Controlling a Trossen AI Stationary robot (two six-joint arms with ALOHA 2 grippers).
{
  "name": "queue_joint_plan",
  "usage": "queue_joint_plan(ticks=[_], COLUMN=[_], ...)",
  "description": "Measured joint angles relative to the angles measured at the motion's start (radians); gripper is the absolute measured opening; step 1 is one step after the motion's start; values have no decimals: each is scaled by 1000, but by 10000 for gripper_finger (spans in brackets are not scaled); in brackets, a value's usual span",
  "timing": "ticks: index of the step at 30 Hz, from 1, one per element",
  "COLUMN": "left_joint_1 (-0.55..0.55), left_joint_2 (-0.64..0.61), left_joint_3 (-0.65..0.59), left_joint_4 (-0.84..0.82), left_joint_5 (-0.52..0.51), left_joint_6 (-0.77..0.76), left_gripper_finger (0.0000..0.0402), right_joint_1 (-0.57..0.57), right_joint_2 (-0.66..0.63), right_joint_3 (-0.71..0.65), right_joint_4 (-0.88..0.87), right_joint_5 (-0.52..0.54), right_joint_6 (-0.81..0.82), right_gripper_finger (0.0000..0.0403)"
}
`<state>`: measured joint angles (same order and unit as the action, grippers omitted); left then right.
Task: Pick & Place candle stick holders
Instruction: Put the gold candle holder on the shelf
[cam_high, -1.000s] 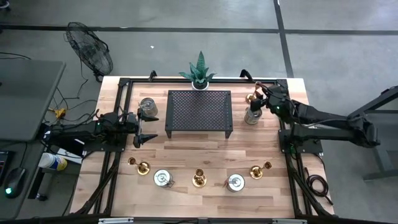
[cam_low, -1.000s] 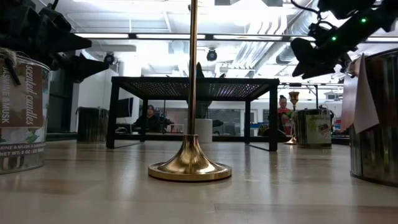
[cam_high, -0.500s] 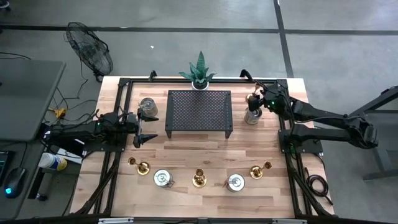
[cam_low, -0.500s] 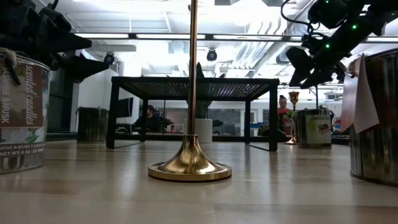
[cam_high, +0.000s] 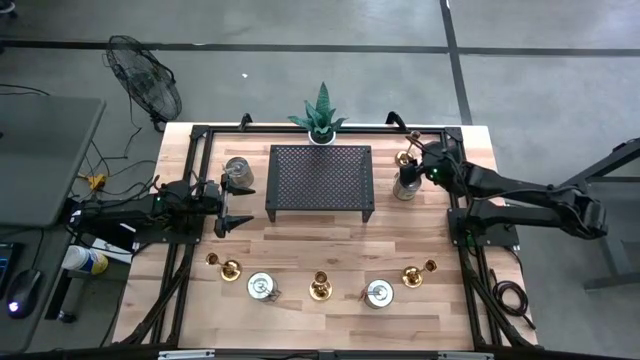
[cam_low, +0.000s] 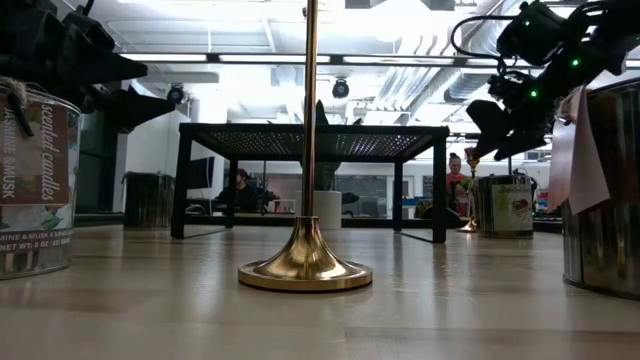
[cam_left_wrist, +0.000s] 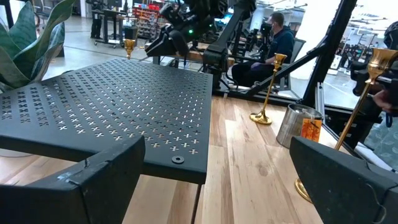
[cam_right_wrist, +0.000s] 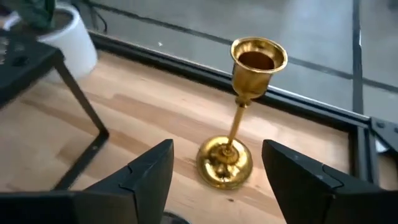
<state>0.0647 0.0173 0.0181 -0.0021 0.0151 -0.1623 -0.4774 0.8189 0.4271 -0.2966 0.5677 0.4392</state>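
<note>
A brass-gold candle stick holder (cam_right_wrist: 239, 124) stands upright on its round base at the table's far right (cam_high: 405, 158). My right gripper (cam_right_wrist: 216, 155) is open, and its fingers stand on either side of this holder, apart from it (cam_high: 414, 166). A silvery tin holder (cam_high: 403, 187) stands just near of it. My left gripper (cam_high: 236, 207) is open and empty left of the black rack (cam_high: 320, 180), beside another silvery holder (cam_high: 238, 170). More brass holders (cam_high: 320, 288) and silvery holders (cam_high: 379, 292) stand in a row along the near side.
The black perforated rack (cam_left_wrist: 112, 106) stands mid-table. The green plant in a white pot (cam_high: 321, 118) is behind it at the far edge. A black frame (cam_high: 455, 215) runs along the table's sides. Bare wood lies between the rack and the near row.
My right gripper has come down toward the brass holder at the far right and stays open. The holders have not moved.
</note>
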Motion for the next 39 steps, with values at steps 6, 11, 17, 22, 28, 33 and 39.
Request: queue_joint_plan(ticks=[6, 11, 17, 22, 28, 33, 39], left_joint_1=[0, 0, 0, 0, 0, 0, 0], left_joint_2=[0, 0, 0, 0, 0, 0, 0], left_joint_3=[0, -1, -1, -1, -1, 0, 0], left_joint_4=[0, 0, 0, 0, 0, 0, 0], left_joint_5=[0, 0, 0, 0, 0, 0, 0], left_joint_6=[0, 0, 0, 0, 0, 0, 0], left_gripper_finger=[392, 392, 392, 392, 392, 392, 392], right_joint_1=[-5, -10, -25, -54, -79, -107, -126], right_joint_2=[44, 125, 225, 274, 304, 320, 322], right_joint_3=[0, 0, 0, 0, 0, 0, 0], right_joint_4=[40, 101, 235, 269, 314, 355, 383], right_joint_5=[78, 100, 154, 166, 163, 161, 160], right_joint_6=[30, 31, 56, 59, 54, 53, 51], right_gripper_finger=[241, 241, 241, 241, 241, 241, 241])
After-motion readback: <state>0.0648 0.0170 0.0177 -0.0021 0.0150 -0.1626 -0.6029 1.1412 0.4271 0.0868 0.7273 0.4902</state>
